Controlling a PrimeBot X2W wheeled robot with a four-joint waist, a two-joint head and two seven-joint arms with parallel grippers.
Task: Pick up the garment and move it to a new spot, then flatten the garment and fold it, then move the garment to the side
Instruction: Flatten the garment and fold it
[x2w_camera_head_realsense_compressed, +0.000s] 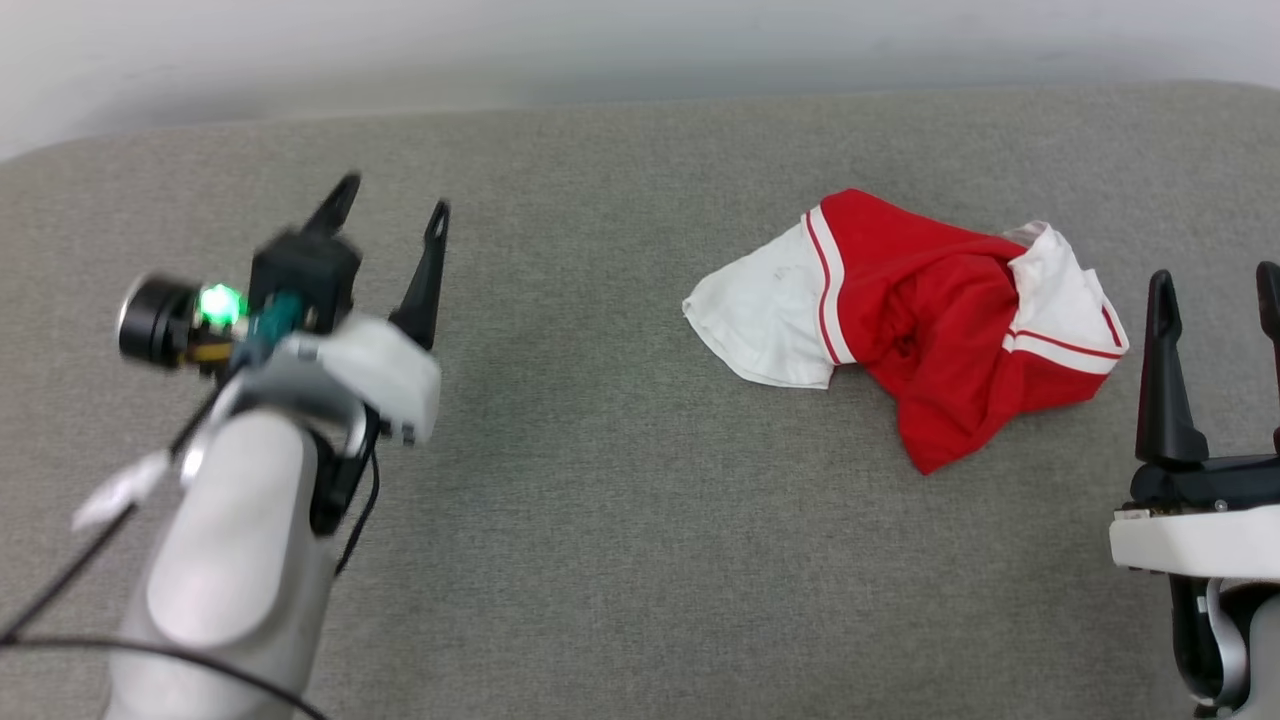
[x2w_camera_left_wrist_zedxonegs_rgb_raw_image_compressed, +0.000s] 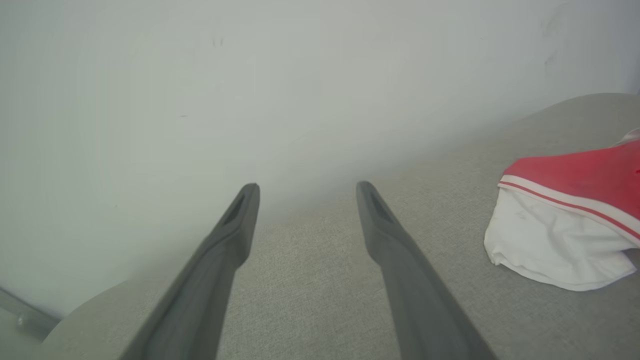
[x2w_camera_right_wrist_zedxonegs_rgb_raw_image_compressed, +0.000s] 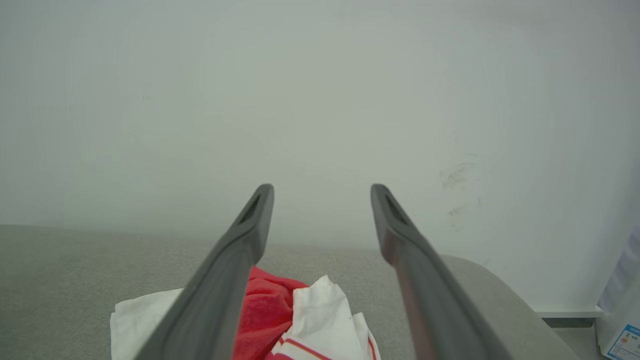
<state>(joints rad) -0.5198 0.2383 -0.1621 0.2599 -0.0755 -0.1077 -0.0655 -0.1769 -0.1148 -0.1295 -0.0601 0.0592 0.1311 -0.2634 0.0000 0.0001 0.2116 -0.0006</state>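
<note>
Head view, left to right: the left gripper (x2w_camera_head_realsense_compressed: 392, 205) sits over the grey upholstered surface (x2w_camera_head_realsense_compressed: 620, 520) with its fingers spread and holding nothing. The crumpled red-and-white T-shirt (x2w_camera_head_realsense_compressed: 930, 320) lies right of centre on that surface, untouched. The right gripper (x2w_camera_head_realsense_compressed: 1215, 285) stands just beside the shirt's right edge, fingers spread and empty.

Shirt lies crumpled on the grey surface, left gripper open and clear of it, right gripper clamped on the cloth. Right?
One error: the right gripper is open, nothing between its fingers, as the right wrist view shows. The garment does lie crumpled on the grey surface, left gripper open and clear of it.
</note>
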